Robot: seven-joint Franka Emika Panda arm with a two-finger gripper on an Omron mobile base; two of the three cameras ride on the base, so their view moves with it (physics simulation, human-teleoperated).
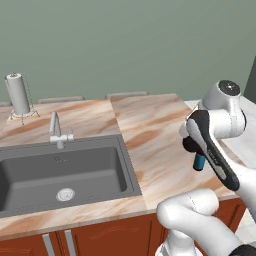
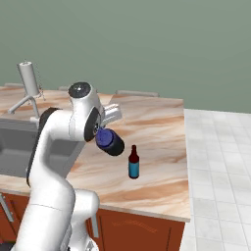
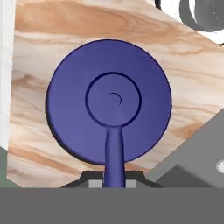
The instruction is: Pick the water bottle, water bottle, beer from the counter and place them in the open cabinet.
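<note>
- paper towel roll (image 1: pixel 19 94) on its stand, far back-left corner of counter (image 1: pixel 150 125), well away from the hand; not part of the task.
- sink (image 1: pixel 60 175) set into counter, left of the hand in the left base view; basin looks empty, just the drain at the bottom. faucet (image 1: pixel 57 132) at its back rim.
- gripper (image 2: pixel 109 128) is up off the counter, carrying a water bottle (image 2: pixel 109 141). Bottle tilted, blue lid (image 3: pixel 109 101) facing the hand camera, black body pointing away and down.
- Jaws pressed nearly together, pinching the lid's small loop (image 3: pixel 114 157), as seen in the hand view; they are not around the body.
- Judgement: step in hand is carry-to-cabinet for this bottle. A grip on the loop alone lets the bottle swing, so move slowly, avoid sharp wrist rolls, keep the grip firm until the base sits on the shelf.
- Judgement: bring the bottle closer to upright before setting down, else it may tip or roll on release.
- beer (image 2: pixel 133 163) stands upright on the counter, just below and right of the held bottle in the right base view, apart from it. Judgement: keep the swing path above it so the hanging bottle does not knock it.
- Cannot say where the open cabinet or the second water bottle is from here; the base will likely need to turn or drive.
- white tiled surface (image 2: pixel 220 162) right of the counter, beyond the beer.
</note>
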